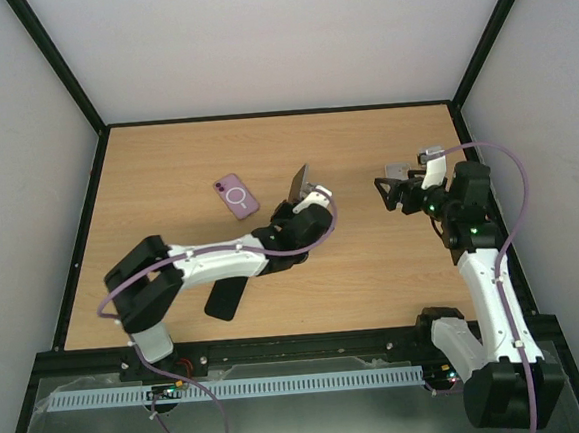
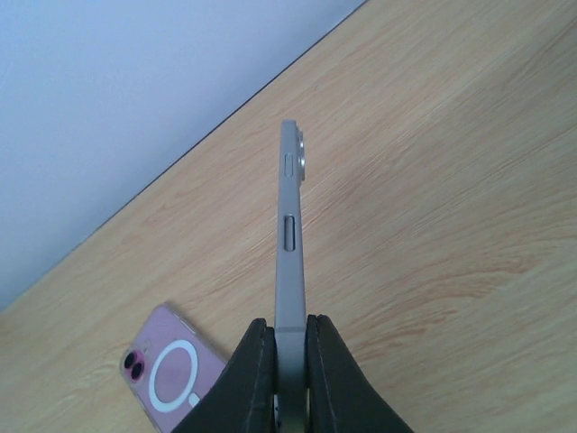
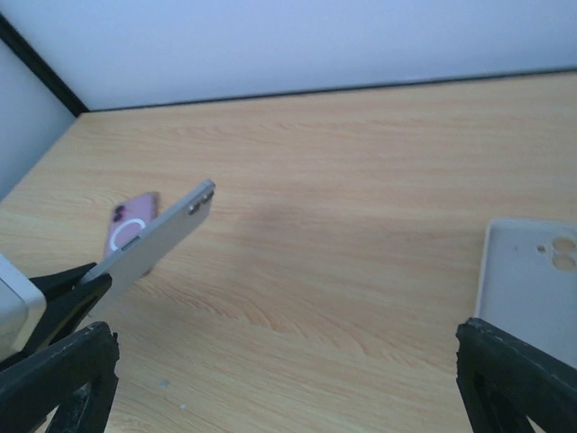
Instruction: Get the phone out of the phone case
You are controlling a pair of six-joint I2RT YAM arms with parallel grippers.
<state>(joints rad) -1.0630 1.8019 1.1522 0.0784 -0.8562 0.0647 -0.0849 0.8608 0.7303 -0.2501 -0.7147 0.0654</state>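
My left gripper [image 1: 307, 205] is shut on the lower end of a grey phone [image 1: 299, 183] and holds it edge-up above the table. In the left wrist view the phone [image 2: 288, 234] stands between the black fingers [image 2: 248, 370], side buttons facing the camera. It also shows in the right wrist view [image 3: 153, 239]. A pale grey phone case [image 3: 532, 284] with camera cut-outs lies flat by my right gripper [image 1: 393, 190]; in the top view the case [image 1: 398, 171] shows just beyond that gripper. My right gripper [image 3: 281, 347] is open wide and empty.
A pink phone with a white ring on its back [image 1: 236, 196] lies flat left of the held phone; it also shows in the left wrist view [image 2: 167, 379]. A black phone [image 1: 224, 300] lies by the left arm. Black frame posts edge the table.
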